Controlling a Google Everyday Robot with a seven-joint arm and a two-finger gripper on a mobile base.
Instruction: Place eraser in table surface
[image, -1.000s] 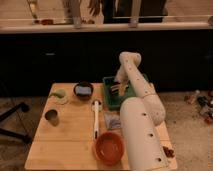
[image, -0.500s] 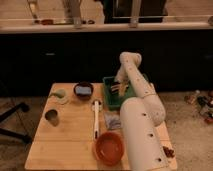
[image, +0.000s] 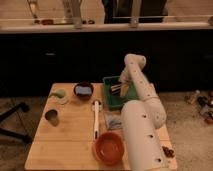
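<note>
1. Landmark: light wooden table (image: 70, 142), square top, seen from above and in front.
2. Nearest, at the table's front edge right of centre: round orange-red bowl (image: 108, 148), upright.
3. White, thick robot arm (image: 141, 130) with small dark holes comes up over the table's front right corner. It covers that side of the top, bends, and reaches back toward the far right.
4. By the arm's base at the table's right edge: a few small reddish bits (image: 167, 150), too small to identify.
5. Mid-table, just behind the bowl: long white-handled utensil (image: 96, 119) lying front to back. Its far end sits near the dark bowl.
6. Just right of the utensil, against the arm: crumpled greyish packet (image: 113, 121).
7. Left side of the table: small dark metal cup (image: 51, 116), upright.
8. Far left of the table: pale green round item (image: 60, 95), shape unclear.
9. Far centre of the table: dark round bowl (image: 83, 90) with something pale blue inside.
10. Far right of the table: green rectangular plastic bin (image: 113, 95). Brownish items lie inside. The eraser cannot be picked out among them.
11. Gripper (image: 124, 90) is down inside the green bin, among the brownish items. Cannot tell how it is set or whether it holds anything.
12. Behind the table: dark cabinet fronts (image: 60, 55) under a pale counter edge.
</note>
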